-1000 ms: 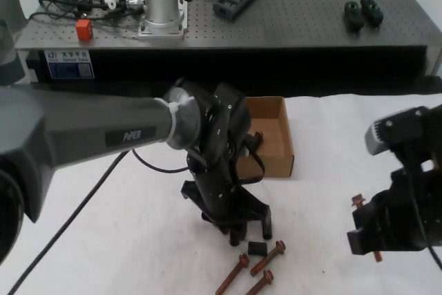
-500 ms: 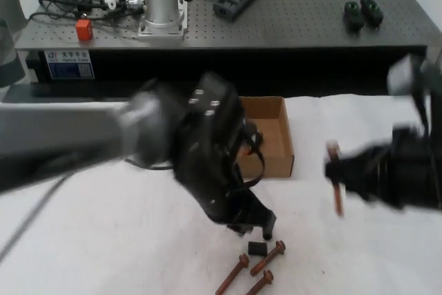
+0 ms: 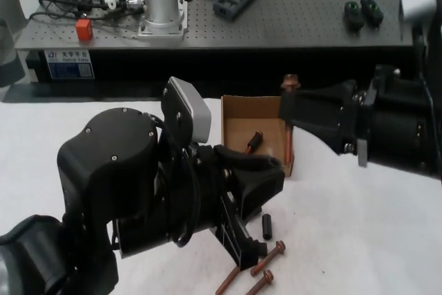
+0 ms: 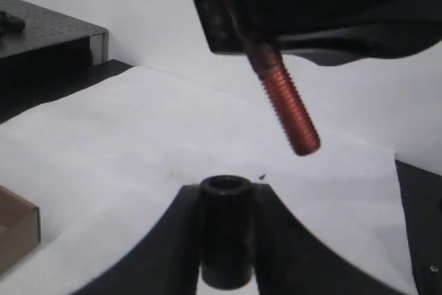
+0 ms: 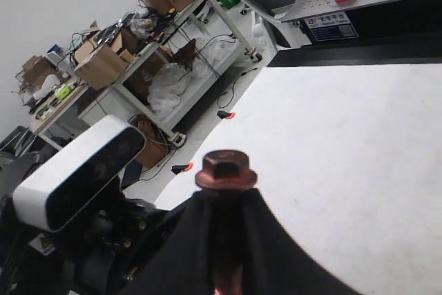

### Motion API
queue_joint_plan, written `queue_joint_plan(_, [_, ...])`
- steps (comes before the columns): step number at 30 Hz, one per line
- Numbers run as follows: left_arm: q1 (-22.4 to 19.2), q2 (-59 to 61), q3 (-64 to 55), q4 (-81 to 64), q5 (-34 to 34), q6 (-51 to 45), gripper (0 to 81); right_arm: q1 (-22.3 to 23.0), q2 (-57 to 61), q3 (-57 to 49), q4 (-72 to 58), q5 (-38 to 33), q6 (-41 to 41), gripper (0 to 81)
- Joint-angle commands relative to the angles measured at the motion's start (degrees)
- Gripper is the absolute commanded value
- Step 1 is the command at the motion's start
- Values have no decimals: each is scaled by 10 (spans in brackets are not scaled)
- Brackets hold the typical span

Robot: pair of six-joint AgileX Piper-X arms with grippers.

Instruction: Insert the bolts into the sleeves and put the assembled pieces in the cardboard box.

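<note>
Left hand (image 4: 226, 197) closed on a black sleeve (image 4: 226, 240), right hand (image 5: 226, 204) gripping a copper bolt (image 5: 226, 169), tip near the sleeve's mouth, both above the table (image 3: 359, 240) by the cardboard box (image 3: 238, 110), loose bolts (image 3: 266, 262) below.

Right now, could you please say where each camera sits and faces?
High view: behind left arm and right arm, both showing, looking forward and down at the box.
Left wrist view: on that wrist, facing past the left tool, holding a sleeve, toward the bolt.
Right wrist view: on that wrist, facing past the right tool, holding that bolt, toward the left arm.
All share the bolt.
</note>
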Motion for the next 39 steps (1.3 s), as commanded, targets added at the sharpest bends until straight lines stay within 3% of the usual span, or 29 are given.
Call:
queue_joint_plan(1, [0, -6, -1, -27, 28, -5, 6, 5, 0, -3, -13, 0, 1, 32])
queue_joint_plan(10, [0, -7, -1, -69, 78, -23, 6, 6, 0, -3, -11, 33, -15, 32])
queue_joint_plan(26, [0, -7, -1, -71, 79, -31, 6, 6, 0, -3, -5, 38, -27, 32])
queue_joint_plan(39, [0, -7, -1, -135, -3, -125, 6, 6, 0, -3, -8, 34, -29, 32])
